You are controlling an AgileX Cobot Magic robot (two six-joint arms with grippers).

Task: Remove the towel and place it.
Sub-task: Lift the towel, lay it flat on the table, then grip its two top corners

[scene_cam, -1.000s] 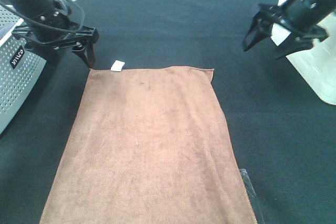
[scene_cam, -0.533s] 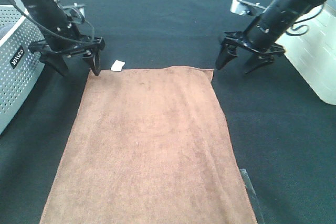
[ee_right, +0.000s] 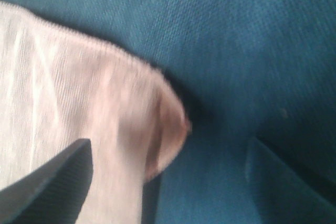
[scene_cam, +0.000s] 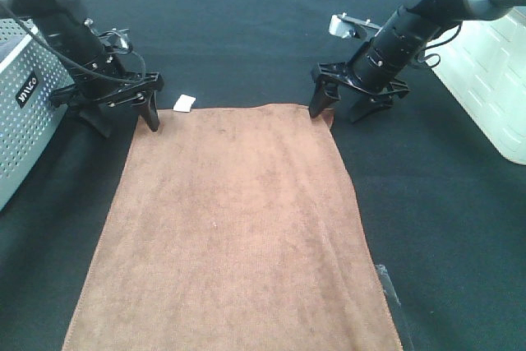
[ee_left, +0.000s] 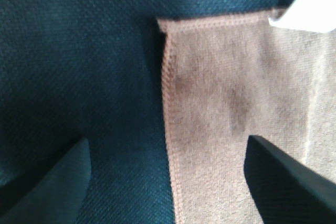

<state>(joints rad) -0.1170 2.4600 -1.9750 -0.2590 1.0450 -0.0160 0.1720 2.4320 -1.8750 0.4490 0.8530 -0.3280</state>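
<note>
Between the spread fingers of my left gripper lies the far left corner of the towel. In the left wrist view its stitched hem runs down the middle of the gap: one finger stands over the black table cloth just outside the hem, the other over the reddish-brown terry. Both jaws are wide apart and hold nothing; whether their tips touch the cloth I cannot tell. Just beside my inner finger, past the towel's far edge, the small white tag rests on the black cloth. My right gripper is low at the opposite far corner, its jaws likewise parted and empty, with one finger at the corner's edge and the other out over bare black cloth. The right wrist view is blurred and washed pale, but it shows that corner rounded, with a dark shadow beside it, lying in the gap between my fingers. From both grippers the towel runs flat and unfolded away toward the near side of the table, where the high view cuts off its near end. Outward of my left gripper stands a grey perforated box, and outward of my right gripper stands a white container.
</note>
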